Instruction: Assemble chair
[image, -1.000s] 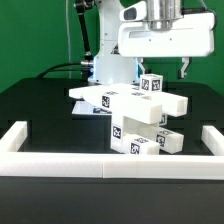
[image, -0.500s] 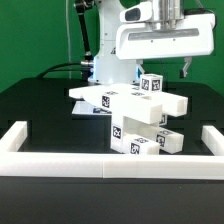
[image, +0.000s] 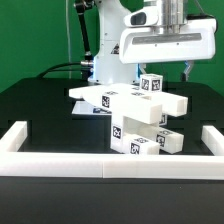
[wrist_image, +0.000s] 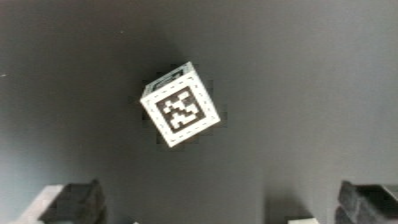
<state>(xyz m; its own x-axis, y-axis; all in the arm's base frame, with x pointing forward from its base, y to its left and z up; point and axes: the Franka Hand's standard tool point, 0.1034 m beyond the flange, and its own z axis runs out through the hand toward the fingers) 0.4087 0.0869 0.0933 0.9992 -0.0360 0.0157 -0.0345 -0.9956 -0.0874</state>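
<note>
Exterior view: black matte table (image: 40, 120), green backdrop behind. A white rail (image: 60, 165), blocky with a square section, borders the table's front edge and turns back at both ends, forming a shallow U-shaped pen. Inside the pen, near the front and toward the exterior view's right, sits the chair (image: 135, 115): a chunky white plastic stack, not finished. At the bottom a wide block with tags on its front face rests on the table just behind the rail; on it a short upright piece; across that a thick bar tilted, lower toward the exterior view's right; behind it a flat slab reaches toward the exterior view's left; a small tagged cube (image: 150, 84) stands on top. All parts are smooth and hard-edged, with black-and-white square tags. Whether the parts are joined or only stacked cannot be told. The arm's white boxy head hangs behind the chair, the gripper (image: 158, 72) behind the cube, touching nothing; one dark finger (image: 187, 70) shows at the exterior view's right. Fingers spread wide, empty.

Wrist view: dark grey blurred surface. One white tagged block face sits tilted between and beyond the fingers. Two dark fingertips (wrist_image: 75, 202) at the frame's edge, far apart, nothing between them.
</note>
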